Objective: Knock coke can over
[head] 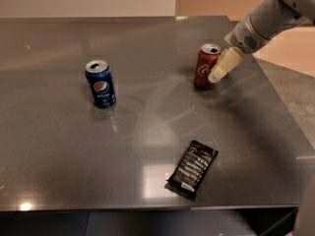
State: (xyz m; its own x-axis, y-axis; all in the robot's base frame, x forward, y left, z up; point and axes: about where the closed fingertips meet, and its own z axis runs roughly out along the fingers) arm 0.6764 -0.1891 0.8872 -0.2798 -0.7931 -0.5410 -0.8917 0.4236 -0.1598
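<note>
The red coke can (205,66) stands upright on the dark grey table (147,132), right of centre toward the back. My gripper (220,71) comes in from the upper right on a pale grey arm. Its cream fingertips (224,65) point down-left and overlap the can's right side in view, near its lower half. The can's silver top shows.
A blue Pepsi can (101,83) stands upright at the left. A black snack packet (192,169) lies flat near the front edge. The table's right edge (280,107) runs just behind the arm, with floor beyond.
</note>
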